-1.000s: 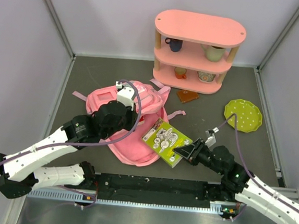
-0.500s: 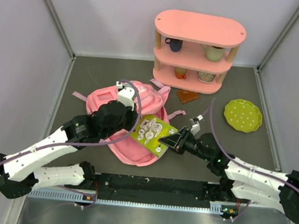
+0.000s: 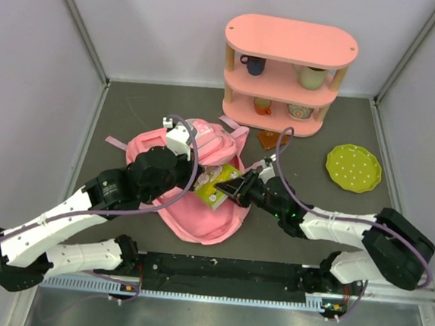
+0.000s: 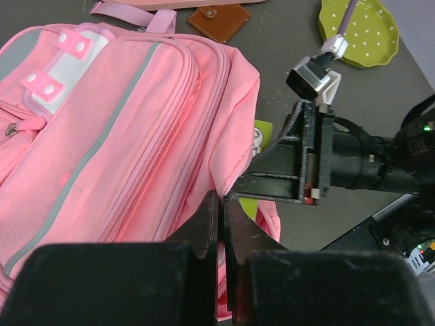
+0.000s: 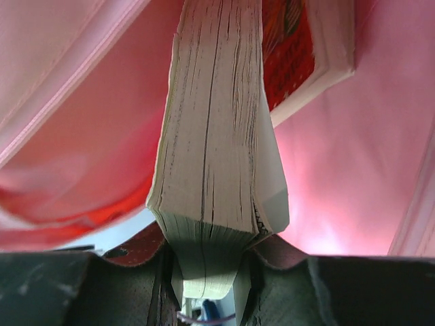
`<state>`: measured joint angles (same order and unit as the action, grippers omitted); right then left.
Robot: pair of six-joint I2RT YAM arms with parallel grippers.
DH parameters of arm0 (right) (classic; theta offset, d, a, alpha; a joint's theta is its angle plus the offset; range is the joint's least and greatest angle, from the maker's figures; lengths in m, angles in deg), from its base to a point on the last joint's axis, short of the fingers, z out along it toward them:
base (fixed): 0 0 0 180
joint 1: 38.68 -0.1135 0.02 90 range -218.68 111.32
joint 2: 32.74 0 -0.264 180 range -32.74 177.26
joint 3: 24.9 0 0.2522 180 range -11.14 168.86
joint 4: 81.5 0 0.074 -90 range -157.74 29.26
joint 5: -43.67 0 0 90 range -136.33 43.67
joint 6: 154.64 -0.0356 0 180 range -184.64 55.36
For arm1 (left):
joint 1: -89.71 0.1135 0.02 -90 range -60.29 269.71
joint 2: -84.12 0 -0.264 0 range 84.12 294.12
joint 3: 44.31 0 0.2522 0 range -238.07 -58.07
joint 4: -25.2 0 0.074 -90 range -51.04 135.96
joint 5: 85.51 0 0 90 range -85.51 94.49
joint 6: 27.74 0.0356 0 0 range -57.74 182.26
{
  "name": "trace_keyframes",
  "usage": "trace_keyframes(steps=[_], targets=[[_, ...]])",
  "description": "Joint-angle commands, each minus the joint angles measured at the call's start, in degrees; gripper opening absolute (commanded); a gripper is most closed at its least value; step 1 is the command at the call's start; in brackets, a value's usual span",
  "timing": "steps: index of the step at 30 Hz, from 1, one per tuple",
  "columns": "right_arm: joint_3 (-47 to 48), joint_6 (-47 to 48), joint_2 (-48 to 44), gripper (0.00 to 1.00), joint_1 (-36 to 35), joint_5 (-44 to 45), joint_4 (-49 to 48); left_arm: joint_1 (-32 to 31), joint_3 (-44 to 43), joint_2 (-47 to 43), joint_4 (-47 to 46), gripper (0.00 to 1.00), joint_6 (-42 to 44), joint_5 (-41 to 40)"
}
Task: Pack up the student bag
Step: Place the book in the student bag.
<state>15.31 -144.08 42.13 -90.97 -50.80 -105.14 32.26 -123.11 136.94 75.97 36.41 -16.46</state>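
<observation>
The pink student bag lies on the dark table, also in the left wrist view. My left gripper is shut on the bag's opening edge and holds it up; in the top view it sits over the bag's middle. My right gripper is shut on a green-covered book and has it partly inside the bag's mouth. In the right wrist view the book's page edge is pinched between my fingers, pink lining all around, and another book with a red cover lies inside.
A rigid pink three-tier shelf with cups stands at the back. A brown wallet lies in front of it. A green dotted plate sits at the right. Grey walls enclose the table.
My right gripper has carried the green book leftward from over the bag's right edge into the bag's opening. The left gripper has held the bag edge and shifted slightly.
</observation>
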Motion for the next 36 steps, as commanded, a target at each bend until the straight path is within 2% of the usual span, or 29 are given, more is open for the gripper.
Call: trace_keyframes(steps=[1, 5, 9, 11, 12, 15, 17, 18, 20, 21, 24, 29, 32, 33, 36], targets=[[6.85, -0.19, 4.39, 0.00, -1.58, 7.45, -11.02, -0.21, -2.11, -2.90, -10.03, 0.00, -1.49, 1.79], [11.49, -0.72, 13.25, 0.00, -2.99, 12.02, -10.84, -0.21, -1.94, -3.33, -10.12, 0.00, -1.31, 1.88], [15.28, -2.73, 20.57, 0.11, -4.31, 15.01, -10.49, -0.21, -1.67, -3.51, -10.12, 0.00, -1.31, 1.79], [15.73, -3.96, 23.37, 0.10, -5.44, 18.07, -9.53, -0.21, -1.67, -3.69, -10.12, 0.00, -1.31, 1.70], [15.64, -4.67, 24.09, 0.14, -5.71, 18.44, -9.53, -0.21, -1.59, -3.86, -10.12, 0.00, -1.31, 1.61], [15.38, -4.85, 25.32, 0.38, -6.42, 16.96, -9.18, -0.21, -0.97, -4.04, -10.29, 0.00, -1.49, 1.79], [15.12, -4.24, 25.15, 0.45, -6.51, 14.94, -7.69, -0.21, -0.62, -4.04, -10.30, 0.00, -1.58, 1.79], [14.94, -3.54, 24.54, 0.56, -6.51, 14.32, -5.85, -0.21, -0.53, -3.95, -10.30, 0.00, -1.66, 1.79], [14.68, -2.57, 23.66, 0.61, -6.51, 12.04, -3.82, -0.21, -0.18, -4.04, -10.47, 0.00, -1.66, 1.88], [14.50, -0.91, 23.31, 0.68, -6.68, 11.33, -2.42, -0.21, -0.09, -3.95, -10.56, 0.00, -1.66, 1.88], [13.45, 0.50, 20.94, 0.74, -6.95, 11.15, 0.49, -0.21, 0.17, -3.95, -10.74, 0.00, -1.75, 1.88], [12.13, 0.51, 19.17, 0.75, -7.03, 9.83, 2.17, -0.21, 0.26, -4.04, -10.74, 0.00, -1.84, 1.96], [11.07, -0.28, 19.52, 0.64, -7.12, 10.18, -0.03, -0.21, 0.43, -3.95, -10.74, 0.00, -1.75, 2.05], [10.98, -0.89, 19.70, 0.56, -7.03, 10.36, -0.12, -0.21, 0.35, -4.04, -10.74, 0.00, -1.75, 2.05], [11.07, -1.59, 20.75, 0.42, -7.12, 10.45, -2.05, -0.21, 0.44, -4.13, -10.74, 0.00, -1.75, 2.23]])
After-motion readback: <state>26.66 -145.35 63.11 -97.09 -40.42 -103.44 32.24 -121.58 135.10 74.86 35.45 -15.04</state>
